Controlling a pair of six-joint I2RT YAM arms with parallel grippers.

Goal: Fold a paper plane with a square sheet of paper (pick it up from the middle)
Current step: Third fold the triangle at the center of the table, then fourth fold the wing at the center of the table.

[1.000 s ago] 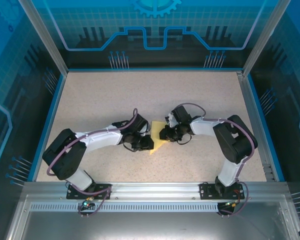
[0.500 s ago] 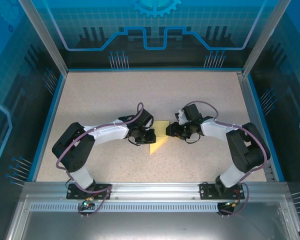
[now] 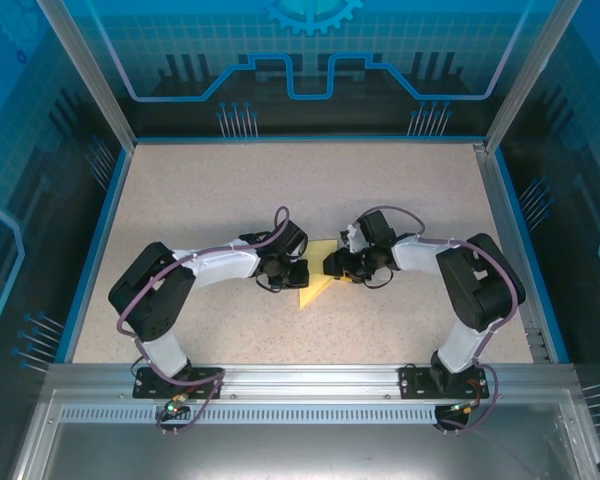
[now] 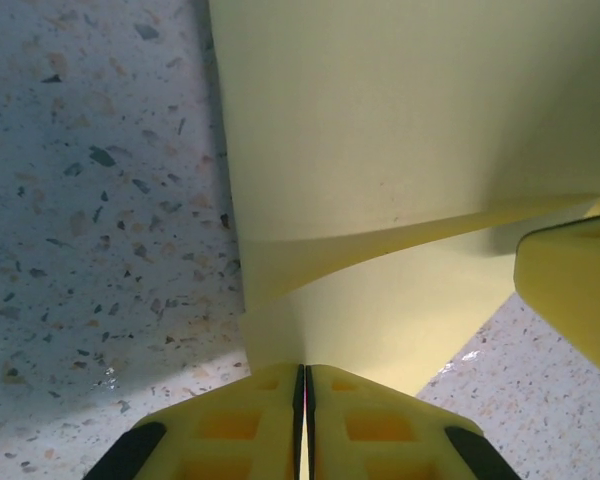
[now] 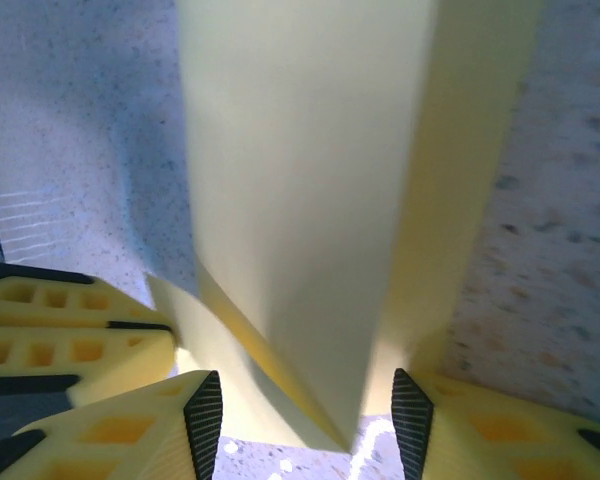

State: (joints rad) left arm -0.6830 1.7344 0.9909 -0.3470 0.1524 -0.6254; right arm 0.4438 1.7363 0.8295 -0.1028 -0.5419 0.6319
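Left gripper [image 4: 305, 372] pinching folded yellow paper [image 4: 400, 150], right gripper [image 5: 305, 385] parted around its ridge

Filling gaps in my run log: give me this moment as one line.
left end effector: shut on pale-yellow partly folded paper sheet | right end effector: open, astride sheet | sheet: on speckled tabletop

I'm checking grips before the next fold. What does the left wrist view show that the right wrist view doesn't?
Left wrist: the left claw shut on the paper's near edge, with one layer lifting in a curl above it.
Right wrist: the right claw open, its fingers standing either side of a raised fold.
Both: the yellow paper, partly folded, lying on the speckled table.
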